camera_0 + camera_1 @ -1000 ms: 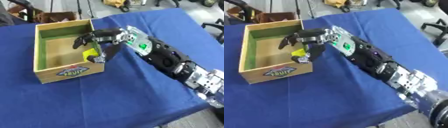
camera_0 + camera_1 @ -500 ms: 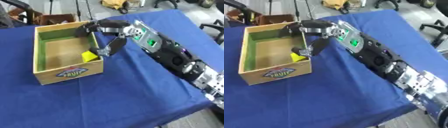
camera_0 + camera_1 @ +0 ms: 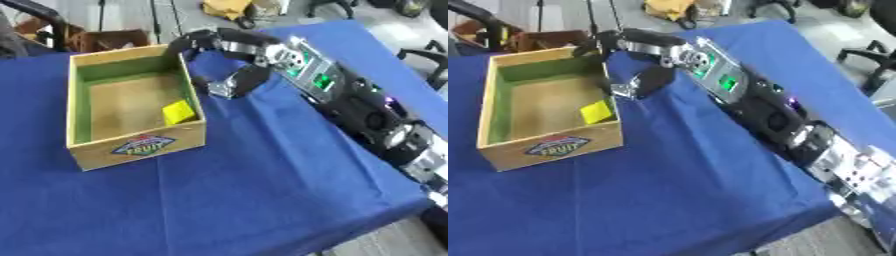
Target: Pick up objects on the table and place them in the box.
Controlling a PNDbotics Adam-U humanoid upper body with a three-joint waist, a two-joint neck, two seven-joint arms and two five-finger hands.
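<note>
A wooden box (image 3: 80, 144) with a fruit label on its front stands on the blue table at the left. Inside it, a small yellow object (image 3: 178, 112) leans against the right wall. My right hand (image 3: 229, 49) hovers just outside the box's far right corner. Its fingers are spread and relaxed, and nothing is held in them. The right arm (image 3: 350, 98) stretches back to the lower right. My left hand shows in neither view.
Blue cloth (image 3: 262, 190) covers the table, whose edge runs along the right and bottom right. Beyond the far edge lie a brown carton (image 3: 109, 39), a yellow item (image 3: 229, 7) and chair bases on the floor.
My right hand has let go of the yellow object, which now lies in the box. The hand has risen and drawn back right, out past the box's wall.
</note>
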